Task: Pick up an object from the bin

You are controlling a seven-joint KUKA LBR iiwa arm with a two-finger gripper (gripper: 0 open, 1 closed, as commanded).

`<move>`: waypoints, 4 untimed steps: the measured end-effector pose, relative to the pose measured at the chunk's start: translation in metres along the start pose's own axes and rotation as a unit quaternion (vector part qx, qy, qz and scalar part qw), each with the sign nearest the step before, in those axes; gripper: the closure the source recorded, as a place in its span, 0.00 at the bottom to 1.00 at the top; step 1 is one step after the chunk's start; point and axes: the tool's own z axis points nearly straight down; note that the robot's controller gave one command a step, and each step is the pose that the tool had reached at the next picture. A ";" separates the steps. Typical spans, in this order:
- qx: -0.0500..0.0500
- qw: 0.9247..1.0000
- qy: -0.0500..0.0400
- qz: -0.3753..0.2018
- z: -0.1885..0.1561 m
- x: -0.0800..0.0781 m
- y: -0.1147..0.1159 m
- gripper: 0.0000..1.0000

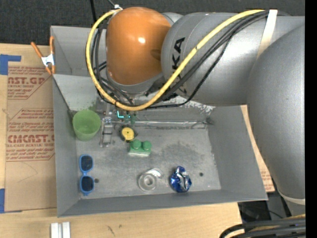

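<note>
Grey metal bin (225, 150) down below, sloped walls, scuffed and dusty floor. Sweeping in from the right and covering the far side, big grey arm (237, 58), orange cover (133, 41) bulging at the wrist, yellow cable (89, 51) looped round it. Under that cover, gripper (106, 142) down low over the left half of the floor; claw apart or together, cannot tell from this angle. Just to its left, close beside it, green cup (86, 124), upright, mouth facing up. Nearer the front-left corner, blue sunglasses (86, 174), lenses flat on the floor, well apart from the gripper. Right of the gripper and a little forward, green block (139, 148) with two round studs on top. Along the front wall, crumpled blue wrapper (180, 179), and beside it on the left a clear round lid (148, 179). Smallest of the lot, little yellow disc (127, 133), just right of the gripper, between it and the green block.
</note>
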 end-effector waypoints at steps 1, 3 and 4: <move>0.001 1.000 0.000 -0.013 0.105 -0.016 -0.012 0.00; -0.002 0.998 -0.005 0.066 0.166 0.052 0.015 1.00; -0.002 0.998 -0.008 0.067 0.056 0.004 -0.008 1.00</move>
